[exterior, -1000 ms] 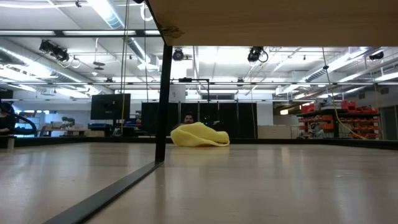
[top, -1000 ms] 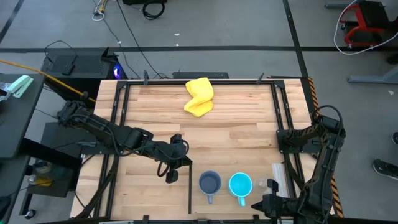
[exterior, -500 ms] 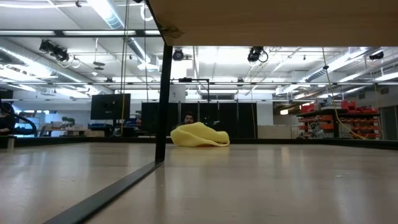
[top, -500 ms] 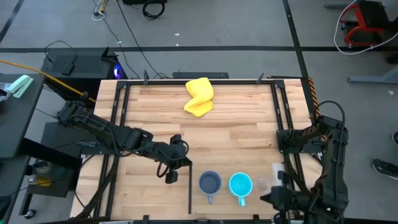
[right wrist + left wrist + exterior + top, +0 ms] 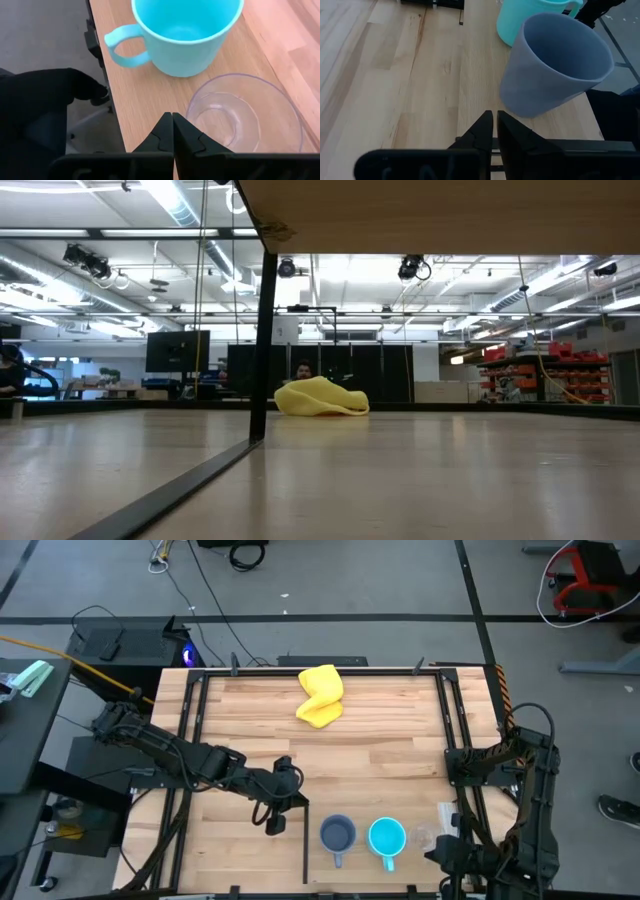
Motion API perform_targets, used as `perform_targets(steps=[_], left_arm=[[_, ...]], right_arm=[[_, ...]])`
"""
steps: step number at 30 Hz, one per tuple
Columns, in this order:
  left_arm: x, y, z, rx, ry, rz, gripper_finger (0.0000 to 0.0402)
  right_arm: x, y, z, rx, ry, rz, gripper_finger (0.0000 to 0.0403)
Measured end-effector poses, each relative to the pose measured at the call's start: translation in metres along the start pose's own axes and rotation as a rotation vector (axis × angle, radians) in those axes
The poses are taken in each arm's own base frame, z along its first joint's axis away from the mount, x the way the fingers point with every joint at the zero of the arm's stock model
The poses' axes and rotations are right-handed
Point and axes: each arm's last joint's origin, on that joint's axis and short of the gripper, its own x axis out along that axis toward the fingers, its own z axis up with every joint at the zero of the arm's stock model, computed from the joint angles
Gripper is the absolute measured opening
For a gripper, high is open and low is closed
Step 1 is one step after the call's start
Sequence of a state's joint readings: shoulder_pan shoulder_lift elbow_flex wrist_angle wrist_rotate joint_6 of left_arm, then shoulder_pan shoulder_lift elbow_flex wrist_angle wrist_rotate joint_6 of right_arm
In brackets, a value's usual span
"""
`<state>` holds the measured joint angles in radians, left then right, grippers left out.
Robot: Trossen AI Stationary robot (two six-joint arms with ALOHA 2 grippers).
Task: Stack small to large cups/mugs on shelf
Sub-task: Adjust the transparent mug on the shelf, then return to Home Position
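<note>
Three cups stand upright in a row near the table's near edge: a grey-blue mug (image 5: 337,834) (image 5: 555,65), a cyan mug (image 5: 387,837) (image 5: 185,35) and a small clear cup (image 5: 425,836) (image 5: 245,115). Each rests on its base on the wood, mouth up. My left gripper (image 5: 275,822) (image 5: 495,125) hangs to the left of the grey-blue mug, its fingers nearly together with nothing between them. My right gripper (image 5: 447,852) (image 5: 172,130) is shut and hovers near the clear cup, at the near right corner, touching nothing. None of the cups shows in the low view.
A crumpled yellow cloth (image 5: 320,695) (image 5: 320,397) lies at the far middle of the table. A dark frame post (image 5: 262,330) carries a wooden board (image 5: 440,210) overhead in the low view. Dark rails (image 5: 455,740) run along both sides of the table.
My right gripper has risen a little at the near right corner and tipped, drawing slightly nearer to the clear cup. It stays shut. The cups and my left arm have kept still.
</note>
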<state>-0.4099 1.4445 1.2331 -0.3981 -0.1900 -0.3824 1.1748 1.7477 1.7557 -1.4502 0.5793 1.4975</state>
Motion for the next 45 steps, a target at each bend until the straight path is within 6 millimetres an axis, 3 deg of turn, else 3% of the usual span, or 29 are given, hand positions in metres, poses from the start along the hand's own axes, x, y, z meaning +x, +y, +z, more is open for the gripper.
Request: perform_targets(steps=[17, 29, 36, 40, 45], left_arm=[[0.0, 0.0, 0.0, 0.0, 0.0, 0.0, 0.0039], [0.0, 0.0, 0.0, 0.001, 0.0, 0.0, 0.0037], [0.0, 0.004, 0.002, 0.04, -0.011, 0.029, 0.0032], [-0.011, 0.01, 0.007, 0.041, -0.037, 0.039, 0.0024], [-0.046, 0.023, 0.017, 0.031, -0.092, 0.053, 0.0019]], right_arm=[[0.0, 0.0, -0.001, 0.013, 0.039, 0.002, 0.0], [-0.001, -0.001, 0.0, -0.076, -0.065, -0.011, 0.0], [-0.01, -0.016, 0.008, -0.114, -0.149, -0.067, 0.0002], [-0.024, -0.029, 0.019, -0.128, -0.241, -0.051, 0.0003], [-0.051, -0.055, 0.035, -0.139, -0.355, 0.001, 0.0004]])
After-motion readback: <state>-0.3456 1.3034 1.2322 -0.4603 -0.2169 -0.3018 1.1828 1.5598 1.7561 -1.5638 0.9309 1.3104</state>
